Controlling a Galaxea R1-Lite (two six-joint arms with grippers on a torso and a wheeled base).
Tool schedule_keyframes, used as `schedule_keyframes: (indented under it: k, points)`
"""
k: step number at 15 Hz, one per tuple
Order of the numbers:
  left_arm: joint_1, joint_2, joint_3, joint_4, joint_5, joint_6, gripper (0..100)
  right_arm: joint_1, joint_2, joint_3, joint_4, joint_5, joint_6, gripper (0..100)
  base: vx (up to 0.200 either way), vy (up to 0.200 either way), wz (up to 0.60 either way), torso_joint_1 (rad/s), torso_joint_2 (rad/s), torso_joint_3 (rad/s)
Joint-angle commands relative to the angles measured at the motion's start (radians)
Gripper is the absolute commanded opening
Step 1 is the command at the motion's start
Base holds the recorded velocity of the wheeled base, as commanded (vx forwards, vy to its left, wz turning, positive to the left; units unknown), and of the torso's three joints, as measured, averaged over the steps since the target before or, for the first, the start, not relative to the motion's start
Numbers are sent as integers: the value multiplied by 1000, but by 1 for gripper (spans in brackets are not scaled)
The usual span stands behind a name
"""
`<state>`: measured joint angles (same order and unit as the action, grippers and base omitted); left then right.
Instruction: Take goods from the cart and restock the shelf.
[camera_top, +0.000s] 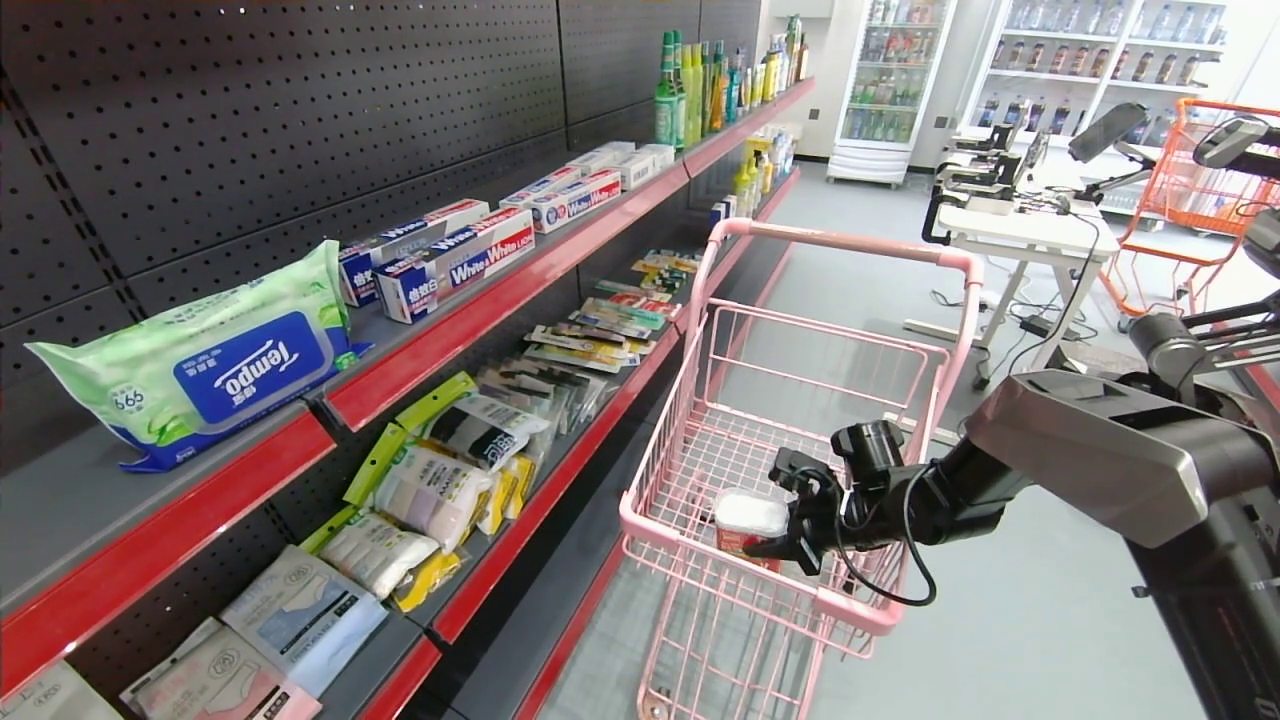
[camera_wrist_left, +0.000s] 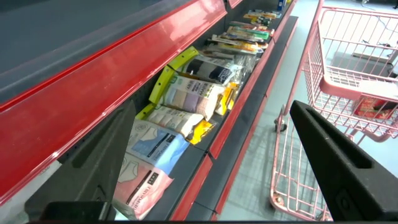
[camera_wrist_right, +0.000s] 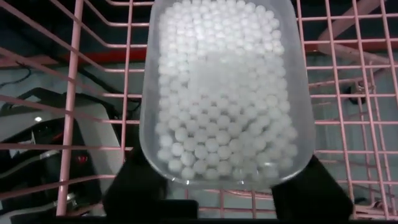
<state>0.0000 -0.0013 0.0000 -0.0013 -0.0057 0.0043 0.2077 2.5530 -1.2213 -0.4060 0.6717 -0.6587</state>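
Right fingers (camera_wrist_right: 134, 186) are clamping a clear tub of cotton swabs (camera_wrist_right: 224, 93) from both sides, one black finger pressing on each flank of the tub near its lower rim. In the head view the right fingers (camera_top: 772, 546) are reaching over the right side rim of the pink cart (camera_top: 830, 240) and gripping the tub of cotton swabs (camera_top: 748, 515), which is standing upright inside the basket, close to the near corner on the shelf side, its white top facing up and a red label showing below. Pink cart (camera_wrist_right: 74, 93) wires are crossing behind the tub.

Left fingers (camera_wrist_left: 339, 165) are hanging in the aisle between the lower shelf (camera_wrist_left: 249, 99) and the cart (camera_wrist_left: 348, 87). They seem to be standing apart with nothing between them, both fingers showing plainly, one on each side of the frame.

Soft packets (camera_wrist_left: 186, 99) are lying in a row on the lower shelf (camera_top: 560, 480), the same soft packets (camera_top: 430, 490) leaning against each other. On the top shelf (camera_top: 430, 370) a green wet-wipe pack (camera_top: 215, 365) is lying nearest, toothpaste boxes (camera_top: 455, 262) are lining up beyond it, and green bottles (camera_top: 675, 90) are standing upright at the far end.
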Motion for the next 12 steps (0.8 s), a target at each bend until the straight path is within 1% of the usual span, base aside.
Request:
schedule_keyframes:
  k: [1,4,7,12]
  points:
    - [0,1,0,0,0,0,100,1,0,0,3,0,1,0,0,0,0,0,0,0]
    - [0,1,0,0,0,-1,100,-5,-13,12,35,0,24,0,0,0,0,0,0,0]
    - [0,1,0,0,0,0,100,-13,-45,11,35,0,71,0,0,0,0,0,0,0]
    - [0,1,0,0,0,-1,100,-28,-115,19,35,-3,77,0,0,0,0,0,0,0]
